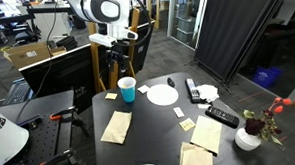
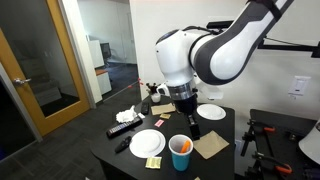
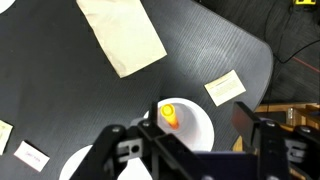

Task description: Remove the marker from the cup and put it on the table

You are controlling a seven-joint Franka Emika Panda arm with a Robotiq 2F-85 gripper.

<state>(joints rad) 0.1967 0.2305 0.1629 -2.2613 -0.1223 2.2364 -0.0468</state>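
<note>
The teal-blue cup (image 1: 127,89) stands near the table's rounded edge and shows in both exterior views (image 2: 180,152). The wrist view looks straight down into its white inside (image 3: 192,130). The orange marker (image 3: 169,117) stands in the cup, leaning on its wall. Its orange top also shows in an exterior view (image 2: 181,144). My gripper (image 3: 180,135) hangs open just above the cup, one finger on each side and neither touching the marker. It also shows in both exterior views (image 1: 121,72) (image 2: 190,124). The dark table (image 1: 154,117) carries everything.
White plates (image 1: 162,94) (image 2: 147,143), tan napkins (image 1: 116,127) (image 3: 122,33) and small sticky notes (image 3: 224,87) lie around the cup. Black remotes (image 1: 221,116) and a white vase with red flowers (image 1: 249,138) sit further off. A black cart with red-handled clamps (image 1: 49,122) stands beside the table.
</note>
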